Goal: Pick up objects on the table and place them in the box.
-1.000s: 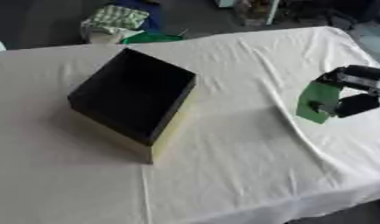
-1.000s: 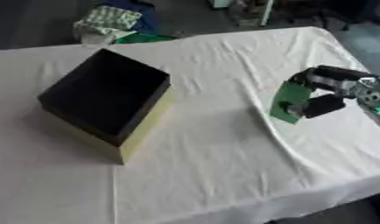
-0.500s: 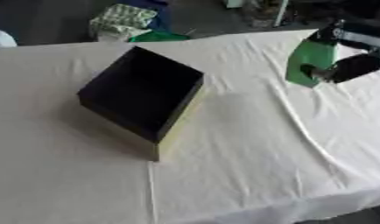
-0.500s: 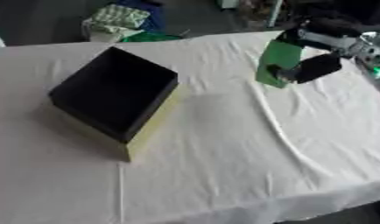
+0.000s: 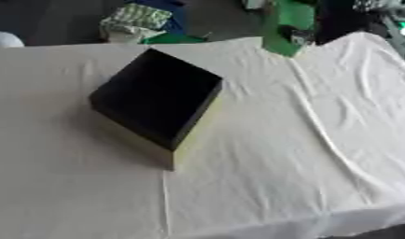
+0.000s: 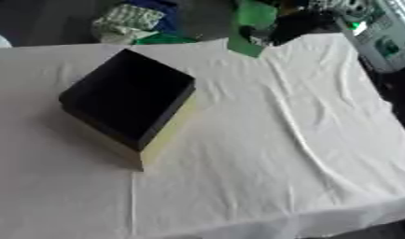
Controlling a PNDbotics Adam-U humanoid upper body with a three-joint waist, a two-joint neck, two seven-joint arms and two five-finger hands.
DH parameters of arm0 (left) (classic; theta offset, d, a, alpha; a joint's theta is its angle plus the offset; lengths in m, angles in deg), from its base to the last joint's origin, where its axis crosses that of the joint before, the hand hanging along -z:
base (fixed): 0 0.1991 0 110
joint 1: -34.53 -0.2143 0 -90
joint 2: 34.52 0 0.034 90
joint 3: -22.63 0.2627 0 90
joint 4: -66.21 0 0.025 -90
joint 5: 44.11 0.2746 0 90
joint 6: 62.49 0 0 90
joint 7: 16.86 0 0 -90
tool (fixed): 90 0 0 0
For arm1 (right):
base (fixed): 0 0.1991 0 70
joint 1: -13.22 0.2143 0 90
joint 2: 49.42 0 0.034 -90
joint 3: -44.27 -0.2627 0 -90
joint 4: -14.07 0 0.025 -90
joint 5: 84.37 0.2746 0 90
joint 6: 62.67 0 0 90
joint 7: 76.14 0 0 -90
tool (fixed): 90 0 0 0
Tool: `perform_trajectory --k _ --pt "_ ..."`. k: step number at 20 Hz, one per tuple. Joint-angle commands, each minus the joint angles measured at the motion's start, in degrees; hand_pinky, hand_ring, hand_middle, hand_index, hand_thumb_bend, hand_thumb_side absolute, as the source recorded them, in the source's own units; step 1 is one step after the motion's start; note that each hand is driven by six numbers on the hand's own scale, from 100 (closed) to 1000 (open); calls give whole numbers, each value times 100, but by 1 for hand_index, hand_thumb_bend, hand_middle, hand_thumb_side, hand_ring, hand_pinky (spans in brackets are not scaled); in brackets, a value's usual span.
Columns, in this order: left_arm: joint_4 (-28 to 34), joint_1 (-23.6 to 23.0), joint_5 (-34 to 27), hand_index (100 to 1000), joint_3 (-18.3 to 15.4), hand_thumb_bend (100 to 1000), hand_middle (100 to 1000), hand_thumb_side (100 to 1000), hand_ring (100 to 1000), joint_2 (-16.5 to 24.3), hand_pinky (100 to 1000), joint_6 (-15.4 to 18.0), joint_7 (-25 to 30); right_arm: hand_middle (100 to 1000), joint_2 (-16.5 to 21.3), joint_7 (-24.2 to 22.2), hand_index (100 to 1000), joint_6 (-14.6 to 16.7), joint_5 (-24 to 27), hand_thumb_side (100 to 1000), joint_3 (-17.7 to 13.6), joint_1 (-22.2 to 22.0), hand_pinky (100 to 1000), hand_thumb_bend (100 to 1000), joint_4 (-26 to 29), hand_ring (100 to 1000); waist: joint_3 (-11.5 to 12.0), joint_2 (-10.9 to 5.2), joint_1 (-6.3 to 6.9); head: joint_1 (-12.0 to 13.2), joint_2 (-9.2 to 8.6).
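A black open box (image 5: 157, 95) with a pale yellow side stands tilted on the white tablecloth (image 5: 279, 163), left of centre. A flat green object (image 6: 251, 23) hangs in the air over the table's far edge, to the right of the box and beyond it. My right hand (image 6: 291, 23), dark and blurred, is shut on it and comes in from the upper right. My left hand shows in neither view.
Beyond the far edge lie a green-and-white checked bundle (image 5: 136, 18) and a green thing (image 5: 169, 37). My grey right arm reaches in over the table's far right corner. A long crease runs down the cloth's right half.
My right hand has lifted the green object off the right side of the table and carried it up and leftward to the far edge. The box has stayed put.
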Motion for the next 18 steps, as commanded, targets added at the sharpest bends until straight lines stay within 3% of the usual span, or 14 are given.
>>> perform_trajectory --k 1,7,18 --pt "114 93 -41 744 14 109 618 883 715 21 659 20 20 539 -341 -66 788 63 -157 584 -29 389 731 100 -355 669 25 -60 -3 -32 -6" --pt "114 170 -75 744 36 111 619 881 715 -20 660 44 39 534 -1179 -68 787 187 -429 600 -63 937 715 100 -1000 663 168 -39 -15 -140 -34" --pt "114 316 -123 744 60 113 621 879 717 -85 662 66 60 531 -1937 -84 782 379 -765 643 -70 1075 701 100 -1700 660 353 11 -53 -295 -93"
